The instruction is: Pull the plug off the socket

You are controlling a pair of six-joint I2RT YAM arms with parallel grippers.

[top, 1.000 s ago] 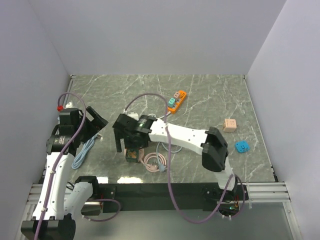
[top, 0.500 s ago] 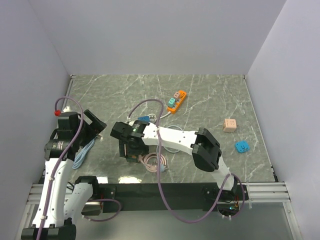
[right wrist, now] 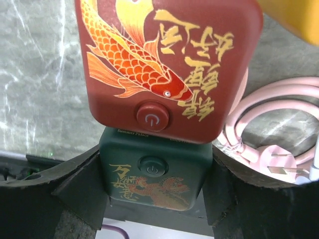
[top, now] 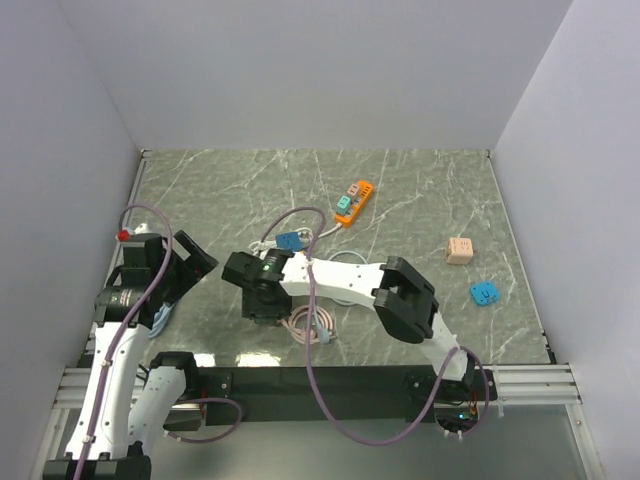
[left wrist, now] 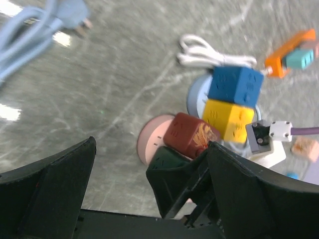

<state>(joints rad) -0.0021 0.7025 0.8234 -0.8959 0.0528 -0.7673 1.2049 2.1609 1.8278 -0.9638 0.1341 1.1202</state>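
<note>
Grey-green marbled stone is seen across the desk (top: 420, 190), on which everything is laid. A row of four cubes is seen ahead of the left fingers (left wrist: 55, 189), towards the right-hand tip. The left fingers are spread wide, and nothing is held between them.

The near end of that row is a dark green cube (right wrist: 152, 174), which is clamped on both sides by the right fingers (right wrist: 50, 184). A power button and gold lettering are shown on its upper face. Just beyond the right fingertips, a red cube (right wrist: 164, 59) is pressed against the green one. It is marked with an orange carp, gold characters and a button of its own. A yellow cube (left wrist: 232, 117) is set against the red one, and a blue cube (left wrist: 234, 84) lies beyond that. Whether pins are seated at each join cannot be told.

A coiled pink cable (right wrist: 269, 134) is seen beside the red cube, outside the right fingers, and its plug lies next to the coil. A light blue cable (left wrist: 35, 25) is seen well ahead of the left fingers, on their left side. A bundled white cable (left wrist: 204, 52) lies just past the blue cube. Farther off, an orange power strip (top: 355, 197) is seen with a teal plug (top: 345, 205) seated in it.
</note>
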